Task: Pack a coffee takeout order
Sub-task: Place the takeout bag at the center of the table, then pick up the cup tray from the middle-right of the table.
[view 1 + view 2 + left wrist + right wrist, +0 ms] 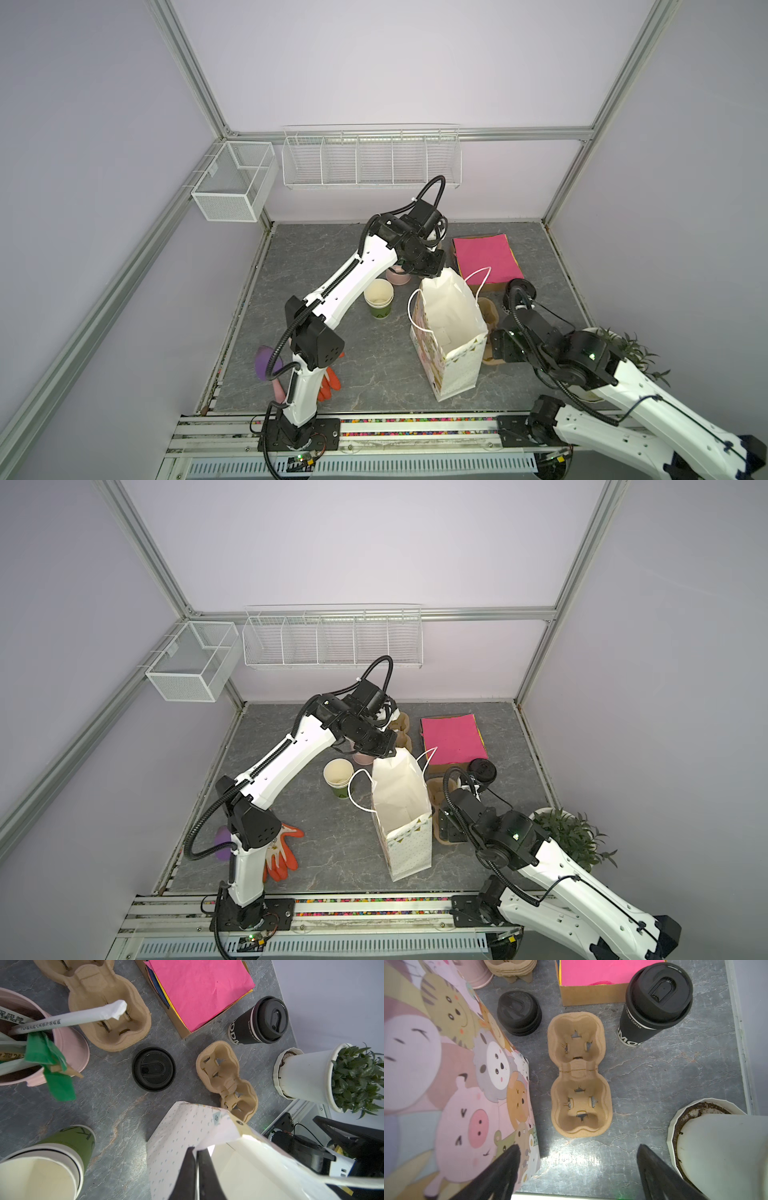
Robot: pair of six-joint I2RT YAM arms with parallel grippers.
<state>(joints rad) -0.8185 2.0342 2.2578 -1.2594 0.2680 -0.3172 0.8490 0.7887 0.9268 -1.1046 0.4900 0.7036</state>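
While the bag (451, 328) stood upright and open mid-table, the left gripper (196, 1152) had its fingers pinched together on the bag's far top rim. Right gripper (578, 1159) hung over the carrier (579, 1084), fingers wide apart, holding nothing. Carrier lay flat on the table (374, 365), just beside the bag. Pink sheet (486, 255) topped a paper stack in a box (591, 995) at the back. Black cup (654, 1001) and a loose lid (519, 1013) sat near the carrier.
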